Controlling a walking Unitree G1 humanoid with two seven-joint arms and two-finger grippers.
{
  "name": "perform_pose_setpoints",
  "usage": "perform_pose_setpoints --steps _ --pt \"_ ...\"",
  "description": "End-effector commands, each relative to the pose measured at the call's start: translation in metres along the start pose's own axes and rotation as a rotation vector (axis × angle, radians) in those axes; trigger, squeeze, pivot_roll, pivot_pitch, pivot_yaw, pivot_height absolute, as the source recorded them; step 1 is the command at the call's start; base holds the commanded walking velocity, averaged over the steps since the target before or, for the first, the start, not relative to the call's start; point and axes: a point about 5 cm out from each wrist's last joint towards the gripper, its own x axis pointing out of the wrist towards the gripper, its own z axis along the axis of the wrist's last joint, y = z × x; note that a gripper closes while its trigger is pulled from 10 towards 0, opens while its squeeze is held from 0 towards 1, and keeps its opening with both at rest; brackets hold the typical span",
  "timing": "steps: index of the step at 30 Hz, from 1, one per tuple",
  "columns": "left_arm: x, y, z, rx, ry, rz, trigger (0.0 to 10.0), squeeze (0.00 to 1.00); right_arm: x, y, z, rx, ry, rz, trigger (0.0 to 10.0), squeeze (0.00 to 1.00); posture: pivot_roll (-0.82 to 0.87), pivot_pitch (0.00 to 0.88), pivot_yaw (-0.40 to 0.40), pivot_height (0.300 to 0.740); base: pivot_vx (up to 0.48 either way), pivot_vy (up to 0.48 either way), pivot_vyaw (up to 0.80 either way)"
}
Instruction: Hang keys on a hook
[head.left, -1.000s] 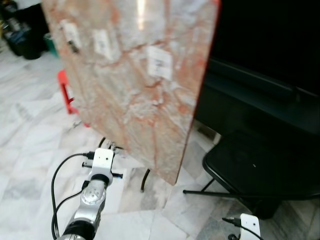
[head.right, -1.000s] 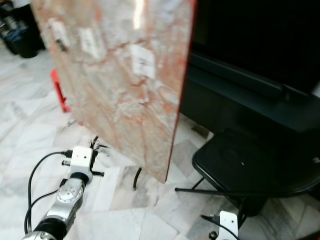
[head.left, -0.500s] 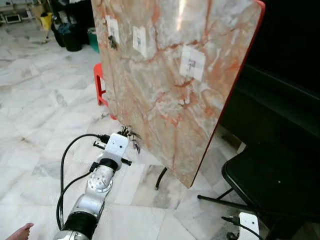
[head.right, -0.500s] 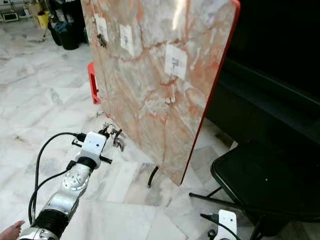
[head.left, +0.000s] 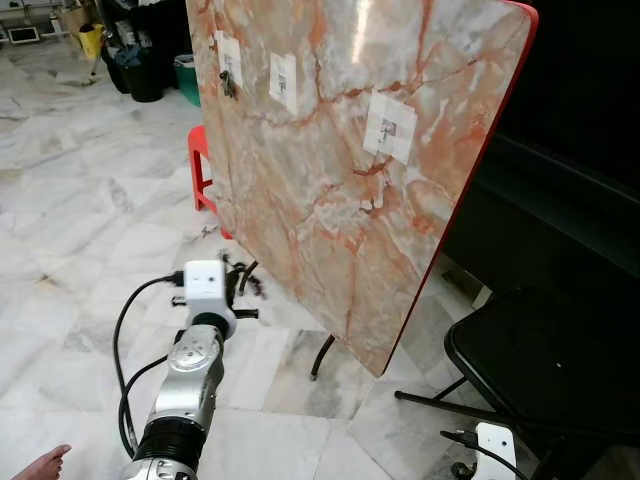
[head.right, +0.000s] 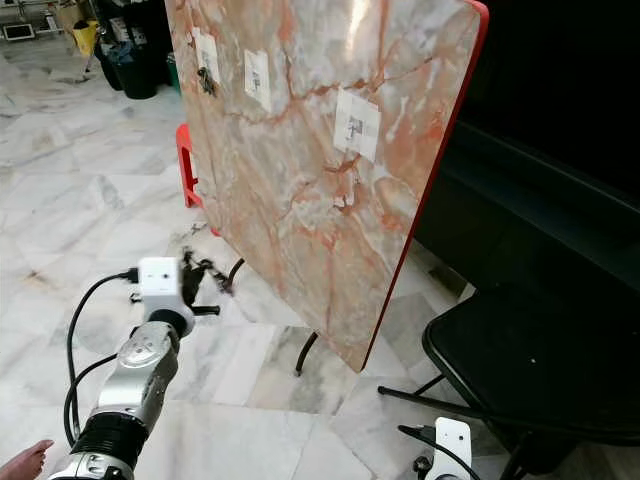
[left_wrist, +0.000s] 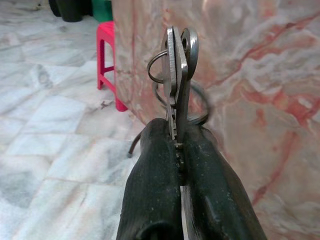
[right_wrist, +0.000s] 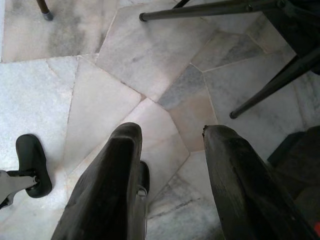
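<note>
My left gripper (left_wrist: 177, 145) is shut on a bunch of keys (left_wrist: 176, 65) with wire rings, held upright between its black fingers. In the eye views the left gripper (head.left: 233, 285) hangs low beside the bottom part of a tilted marble board (head.left: 330, 190) with a red edge. The keys (head.right: 207, 274) look blurred there. Three white pads carry small hooks on the board's upper part: the far one (head.left: 228, 65), the middle one (head.left: 284, 82) and the near one (head.left: 390, 127). The far hook has something dark on it. My right gripper (right_wrist: 172, 150) hangs open above the floor.
A red stool (head.left: 203, 170) stands behind the board. A black folding chair (head.left: 540, 360) and a dark cabinet (head.left: 560, 210) are on the right. Bins (head.left: 140, 70) stand at the back left. A person's hand (head.left: 40, 465) shows at the bottom left. The floor is white marble.
The camera swung between the oldest frames and half a second ago. Since then my left wrist has shifted a little to the left, and the keys in it are blurred.
</note>
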Motion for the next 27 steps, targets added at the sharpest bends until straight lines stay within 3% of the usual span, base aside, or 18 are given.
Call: perform_pose_setpoints --steps 1,6,16,20,27 --pt "0.002 -0.006 0.015 0.012 -0.063 -0.026 10.0 0.00 0.000 -0.002 0.001 -0.002 0.001 -0.006 10.0 0.00 0.06 0.000 -0.077 0.729 0.000 0.000 0.00" --pt "0.000 -0.021 0.023 0.115 -0.111 -0.118 10.0 0.00 0.000 -0.002 0.002 -0.005 -0.002 -0.005 10.0 0.00 0.06 0.000 -0.077 0.729 0.000 0.000 0.00" --pt "-0.002 -0.025 0.031 0.122 -0.152 -0.122 10.0 0.00 0.000 -0.002 0.004 -0.047 -0.011 0.001 10.0 0.00 0.05 0.000 -0.080 0.729 0.000 0.000 0.00" --pt "-0.003 -0.029 0.034 0.174 -0.167 -0.157 10.0 0.00 0.000 -0.002 0.004 -0.043 -0.011 0.002 10.0 0.00 0.05 0.000 -0.080 0.729 0.248 0.000 0.80" --pt "-0.004 -0.033 0.034 0.198 -0.174 -0.186 10.0 0.00 0.000 -0.001 0.004 -0.022 -0.012 -0.004 10.0 0.00 0.05 0.000 -0.077 0.729 0.311 0.000 0.00"
